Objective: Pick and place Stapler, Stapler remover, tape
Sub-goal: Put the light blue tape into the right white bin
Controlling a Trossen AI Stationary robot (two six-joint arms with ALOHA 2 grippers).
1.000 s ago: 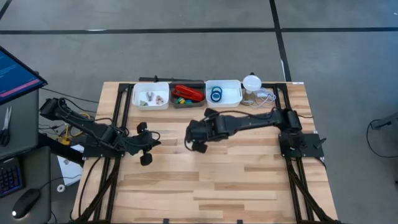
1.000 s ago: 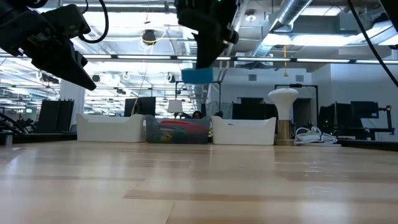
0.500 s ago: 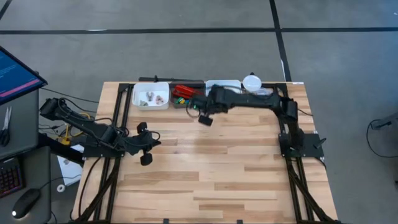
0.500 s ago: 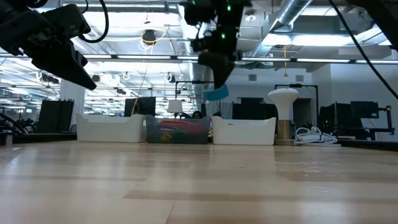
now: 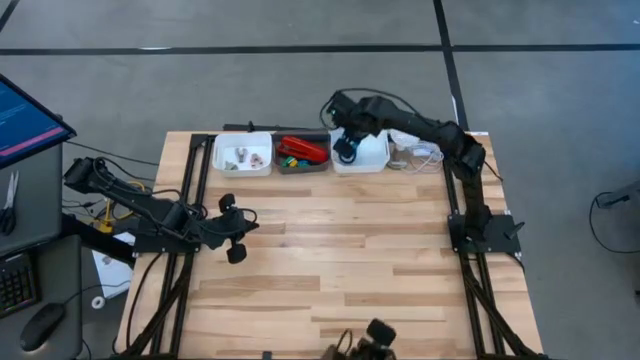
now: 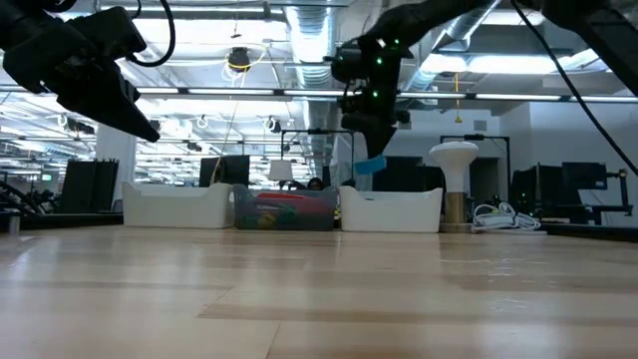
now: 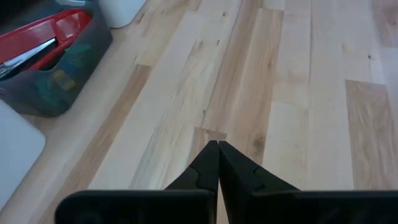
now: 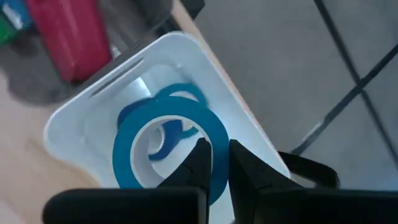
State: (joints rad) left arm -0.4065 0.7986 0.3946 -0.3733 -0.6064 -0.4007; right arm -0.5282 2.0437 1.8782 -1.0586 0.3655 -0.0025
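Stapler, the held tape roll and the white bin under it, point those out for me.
stapler [image 5: 303, 149], high view, red top.
tape roll [image 8: 163, 150], right wrist view, blue rim.
white bin [image 8: 69, 121], right wrist view, wall.

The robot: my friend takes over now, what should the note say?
Right gripper: shut on a blue tape roll, held above the white bin at the table's far edge.
Left gripper: shut, empty, waiting over the bare wood on the left side.
Stapler: lies in the dark middle bin.
More blue tape already lies in the white bin.
The far-left white bin holds small pale items, too small to identify.
Left to do: release this roll into the white bin. No task item shows on the open tabletop.
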